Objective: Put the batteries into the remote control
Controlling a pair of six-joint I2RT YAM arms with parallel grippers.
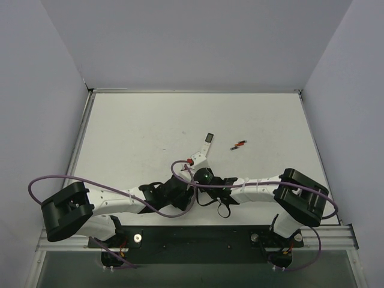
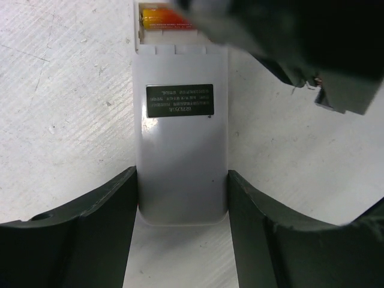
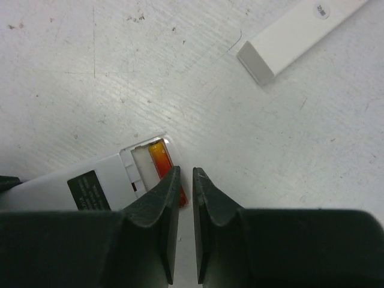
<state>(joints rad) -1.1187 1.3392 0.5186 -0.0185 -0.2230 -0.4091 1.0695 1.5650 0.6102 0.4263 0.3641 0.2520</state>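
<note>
The remote control (image 2: 180, 150) lies white face up with its dark label (image 2: 180, 100) showing. Its battery bay is open at the far end, with one red-orange battery (image 2: 161, 18) lying in one slot. My left gripper (image 2: 182, 198) is shut on the remote's near end, one finger on each long side. My right gripper (image 3: 186, 180) is shut and empty, its tips right over the edge of the bay beside the battery (image 3: 158, 157). In the top view both grippers meet at mid-table (image 1: 193, 177), and loose batteries (image 1: 240, 144) lie further back on the right.
A longer, slim white remote (image 1: 201, 150) with a dark screen end lies just beyond the grippers; it also shows in the right wrist view (image 3: 297, 30). Purple cables loop over both arms. Grey walls enclose the white table (image 1: 132, 126).
</note>
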